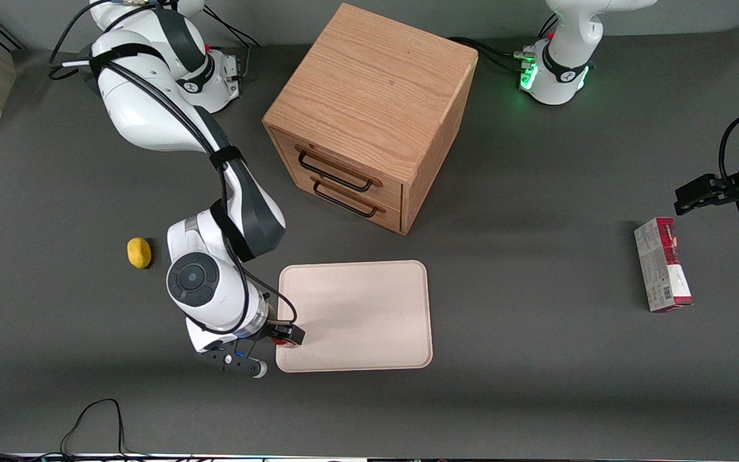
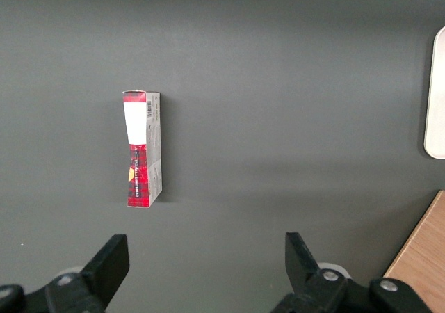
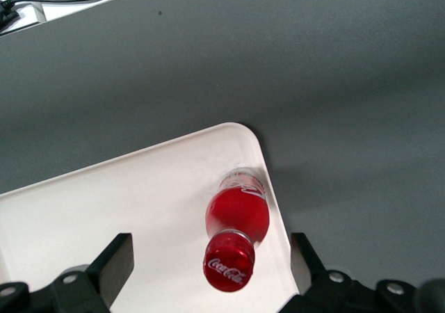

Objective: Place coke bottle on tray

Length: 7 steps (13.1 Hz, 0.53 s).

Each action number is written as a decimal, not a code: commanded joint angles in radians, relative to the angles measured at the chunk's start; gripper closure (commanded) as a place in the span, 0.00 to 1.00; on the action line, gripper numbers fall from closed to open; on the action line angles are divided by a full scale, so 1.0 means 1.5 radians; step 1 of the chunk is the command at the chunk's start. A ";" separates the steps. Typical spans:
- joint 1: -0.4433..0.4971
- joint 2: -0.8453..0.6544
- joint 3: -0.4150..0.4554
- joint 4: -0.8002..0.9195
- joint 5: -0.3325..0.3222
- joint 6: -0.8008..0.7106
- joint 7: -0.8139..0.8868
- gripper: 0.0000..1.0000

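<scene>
the dark grey table [image 1: 536, 359] carries a cream-white tray [image 1: 369, 321] directly under the gripper [image 3: 208, 271], whose jaws stand apart. a wooden 2-drawer cabinet [image 1: 369, 109] and a lemon [image 1: 139, 252] sit near the jaws, a red-and-white carton [image 1: 662, 273] well apart from them.

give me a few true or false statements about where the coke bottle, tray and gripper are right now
1. The coke bottle stands on the tray. True.
2. The bottle is in the middle of the tray. False: it stands close to the tray's rim, near a rounded corner.
3. The gripper is open, its fingers apart on either side of the bottle. True.
4. The lemon lies on the tray. False: it lies on the table, toward the working arm's end.
5. A drawer of the wooden cabinet is pulled out. False: both are shut.
</scene>
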<state>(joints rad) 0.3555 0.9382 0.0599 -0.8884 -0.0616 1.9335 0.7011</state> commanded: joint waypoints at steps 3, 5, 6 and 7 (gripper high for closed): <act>0.006 -0.007 -0.005 0.013 -0.031 -0.033 0.007 0.00; -0.006 -0.074 -0.005 -0.036 -0.032 -0.126 -0.057 0.00; -0.018 -0.127 -0.006 -0.092 -0.025 -0.155 -0.124 0.00; -0.039 -0.196 -0.004 -0.178 -0.019 -0.157 -0.174 0.00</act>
<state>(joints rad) 0.3411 0.8565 0.0512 -0.9144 -0.0918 1.7288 0.5706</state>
